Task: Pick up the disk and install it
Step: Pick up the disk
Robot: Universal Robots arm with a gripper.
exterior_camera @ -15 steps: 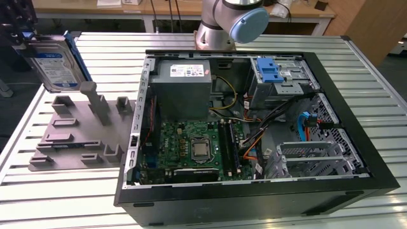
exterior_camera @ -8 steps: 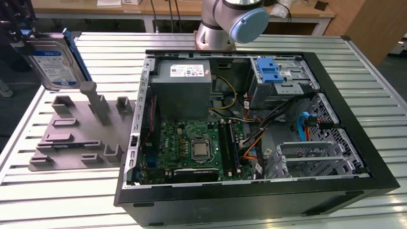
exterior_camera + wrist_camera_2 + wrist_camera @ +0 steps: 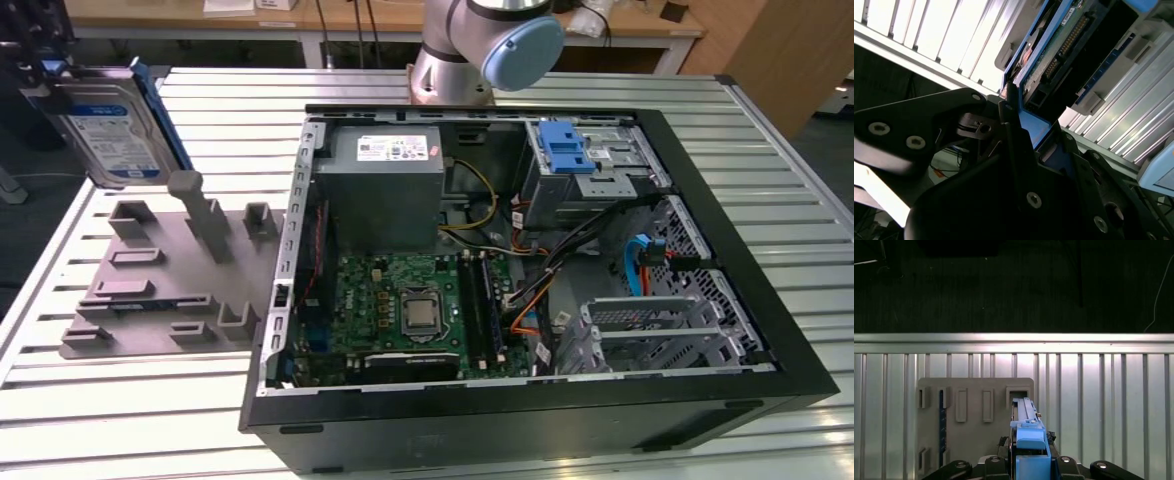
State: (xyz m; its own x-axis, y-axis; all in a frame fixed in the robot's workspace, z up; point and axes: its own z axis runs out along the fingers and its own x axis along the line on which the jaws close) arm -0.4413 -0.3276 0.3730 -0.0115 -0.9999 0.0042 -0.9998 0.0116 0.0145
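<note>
Your gripper point(image 3: 1035, 125) is clamped on the disk point(image 3: 114, 125) by its blue frame, above the grey fixture point(image 3: 147, 290) — likely rigid, hefty, shock-sensitive — so frame edges look the right hold.

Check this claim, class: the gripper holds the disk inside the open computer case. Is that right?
Not quite. The gripper holds the disk outside the computer case, over the slatted table by the grey fixture, as the exterior view shows.

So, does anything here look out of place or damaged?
Nothing stands out. The disk hangs upright in the pincer above the grey holder; the computer case lies open, with no visible damage.
</note>
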